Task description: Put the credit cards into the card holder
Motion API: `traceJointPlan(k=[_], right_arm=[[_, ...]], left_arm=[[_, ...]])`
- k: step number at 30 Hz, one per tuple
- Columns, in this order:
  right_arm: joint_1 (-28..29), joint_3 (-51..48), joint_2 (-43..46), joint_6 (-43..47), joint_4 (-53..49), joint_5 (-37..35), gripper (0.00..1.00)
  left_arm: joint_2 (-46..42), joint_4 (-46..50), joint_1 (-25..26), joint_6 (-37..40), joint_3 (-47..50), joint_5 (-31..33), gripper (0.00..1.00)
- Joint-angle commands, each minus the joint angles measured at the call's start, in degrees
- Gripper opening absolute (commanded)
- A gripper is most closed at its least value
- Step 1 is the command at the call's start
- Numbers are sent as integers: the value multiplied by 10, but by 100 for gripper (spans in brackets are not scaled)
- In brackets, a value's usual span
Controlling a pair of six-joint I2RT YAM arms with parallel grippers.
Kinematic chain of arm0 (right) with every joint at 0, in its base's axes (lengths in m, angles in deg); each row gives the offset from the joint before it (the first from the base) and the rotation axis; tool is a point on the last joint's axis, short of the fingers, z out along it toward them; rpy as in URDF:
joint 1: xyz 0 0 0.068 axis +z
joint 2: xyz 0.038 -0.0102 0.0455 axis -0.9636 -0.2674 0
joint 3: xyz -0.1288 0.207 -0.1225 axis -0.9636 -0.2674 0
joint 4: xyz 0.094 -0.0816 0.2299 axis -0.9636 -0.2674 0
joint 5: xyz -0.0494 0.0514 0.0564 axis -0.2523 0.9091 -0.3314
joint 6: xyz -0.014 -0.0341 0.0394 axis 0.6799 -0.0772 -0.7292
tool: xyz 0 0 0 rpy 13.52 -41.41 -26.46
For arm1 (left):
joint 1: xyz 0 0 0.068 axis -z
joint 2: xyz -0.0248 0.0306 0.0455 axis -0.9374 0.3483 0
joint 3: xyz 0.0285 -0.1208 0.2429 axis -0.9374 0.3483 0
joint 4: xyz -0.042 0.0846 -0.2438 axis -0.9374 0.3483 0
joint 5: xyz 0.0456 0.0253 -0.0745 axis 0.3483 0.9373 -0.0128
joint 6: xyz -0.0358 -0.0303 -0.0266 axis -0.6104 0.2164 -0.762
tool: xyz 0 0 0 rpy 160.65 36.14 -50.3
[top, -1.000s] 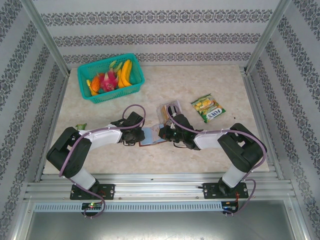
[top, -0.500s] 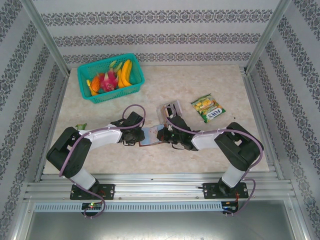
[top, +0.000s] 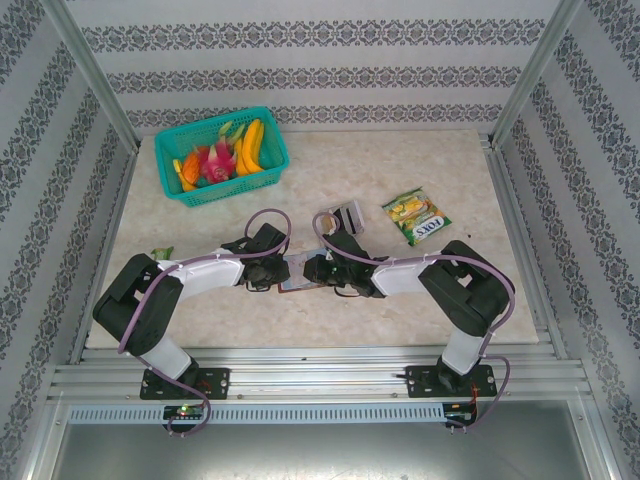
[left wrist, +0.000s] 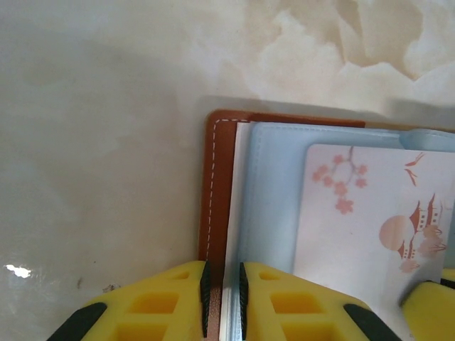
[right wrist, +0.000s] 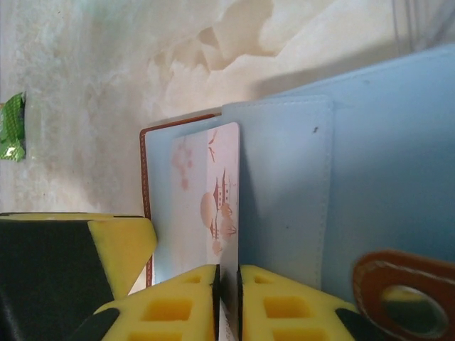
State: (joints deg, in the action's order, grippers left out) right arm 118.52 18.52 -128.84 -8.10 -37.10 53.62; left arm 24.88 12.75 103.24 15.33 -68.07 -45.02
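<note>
At the far left of the marbled counter [top: 420,170] stands a teal basket [top: 171,172] of toy fruit, and nearer the arms a small green wrapper [top: 162,253] lies by the left edge. The left pincer [left wrist: 224,291] reaches in toward the middle and is pressed together on the rim of the card holder [left wrist: 219,185], its yellow fingertips [left wrist: 160,302] clamping the brown stitched cover and the pale blue inner leaf. The card holder lies opened out on the counter between the two arms, blue lining up. A whitish credit card [left wrist: 370,206] printed with blossom and a pagoda sits against that lining, part-way into a blue slot. The right pincer [right wrist: 227,288] comes in from the other side and pinches this card's edge in a narrow gap. Just beyond the right arm a small heap of further credit cards [top: 345,215] lies on the counter, and to its right, apart, a green-yellow Fox's snack packet [top: 417,217].
</note>
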Motion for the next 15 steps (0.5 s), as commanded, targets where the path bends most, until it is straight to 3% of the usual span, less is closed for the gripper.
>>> traceJointPlan(k=[1, 6, 15], right_arm=[[6, 8, 1, 10, -57, -2, 18], [0, 31, 37, 47, -144, -31, 29], [-5, 71, 1, 64, -175, -9, 28]], left_arm=[[4, 0, -4, 3, 5, -12, 21], [7, 1, -4, 4, 2, -13, 22], [13, 0, -4, 6, -3, -16, 21]])
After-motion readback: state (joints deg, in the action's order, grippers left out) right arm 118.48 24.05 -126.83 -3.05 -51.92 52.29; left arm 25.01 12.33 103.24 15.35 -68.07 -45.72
